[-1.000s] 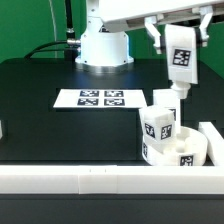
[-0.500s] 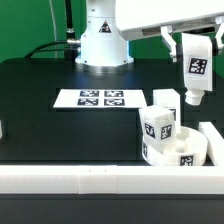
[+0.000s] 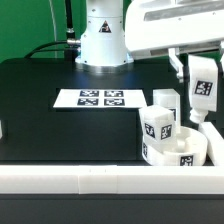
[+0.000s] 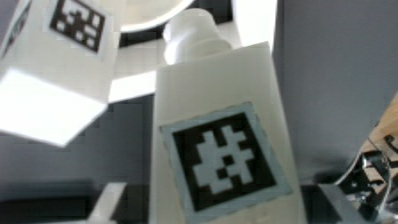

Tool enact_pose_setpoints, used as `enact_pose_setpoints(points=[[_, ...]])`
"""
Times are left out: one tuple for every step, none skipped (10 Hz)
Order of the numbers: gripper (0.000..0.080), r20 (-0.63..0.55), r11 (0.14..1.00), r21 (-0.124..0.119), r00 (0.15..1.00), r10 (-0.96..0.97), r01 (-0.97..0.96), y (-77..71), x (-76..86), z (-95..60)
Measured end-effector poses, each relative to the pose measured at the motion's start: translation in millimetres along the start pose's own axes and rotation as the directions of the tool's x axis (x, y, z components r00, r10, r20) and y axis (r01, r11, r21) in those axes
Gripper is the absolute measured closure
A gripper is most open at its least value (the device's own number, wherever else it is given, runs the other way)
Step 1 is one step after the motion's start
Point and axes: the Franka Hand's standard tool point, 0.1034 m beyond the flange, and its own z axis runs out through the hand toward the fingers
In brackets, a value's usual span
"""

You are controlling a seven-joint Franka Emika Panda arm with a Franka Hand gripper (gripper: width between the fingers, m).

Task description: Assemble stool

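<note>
The white disc seat (image 3: 165, 158) bears a tagged front leg (image 3: 158, 126) and a rear leg (image 3: 166, 99) upright, with a third leg (image 3: 203, 92) aloft at its one o'clock.

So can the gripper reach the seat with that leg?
Probably yes. The gripper, shut on a leg, hangs just above the seat at the exterior view's right, clear of the two standing legs.

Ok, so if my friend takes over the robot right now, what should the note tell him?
Grip: the gripper is shut on the third leg, upright in the air, to the exterior view's right of the seat.
Place: the seat lies in the corner of the white rails.
Done: the front leg and back leg stand on the seat; how firmly cannot be told.
Left: bring the third leg to the seat and fix it.
</note>
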Motion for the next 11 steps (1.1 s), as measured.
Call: enact_pose_setpoints(points=[[0.0473,0.009,1.0,-0.004,1.0,-0.006,0.006,0.0,-6.2,5.9],[0.0473,0.01,1.0,-0.004,1.0,-0.007,0.007,-0.1,-6.6,6.8],[0.0473,0.011,1.0,-0.005,1.0,-0.009,0.009,0.0,-7.1,7.0],[0.0473,0.012,1.0,-0.005,1.0,-0.01,0.01,0.3,-7.2,7.1],[0.0473,0.012,1.0,-0.005,1.0,-0.012,0.012,0.3,-7.3,7.2],[0.0473,0.012,1.0,-0.005,1.0,-0.013,0.014,0.4,-7.5,7.3],[0.0473,0.014,1.0,-0.006,1.0,-0.014,0.015,0.6,-8.7,8.0],[0.0473,0.018,1.0,-0.006,1.0,-0.02,0.02,-0.4,-15.0,11.2],[0.0473,0.026,1.0,-0.006,0.999,-0.024,0.025,-2.1,-19.1,13.4],[0.0473,0.029,1.0,-0.006,0.999,-0.026,0.026,-2.5,-21.1,14.4],[0.0473,0.035,1.0,-0.007,0.999,-0.029,0.029,-2.7,-25.0,16.3]])
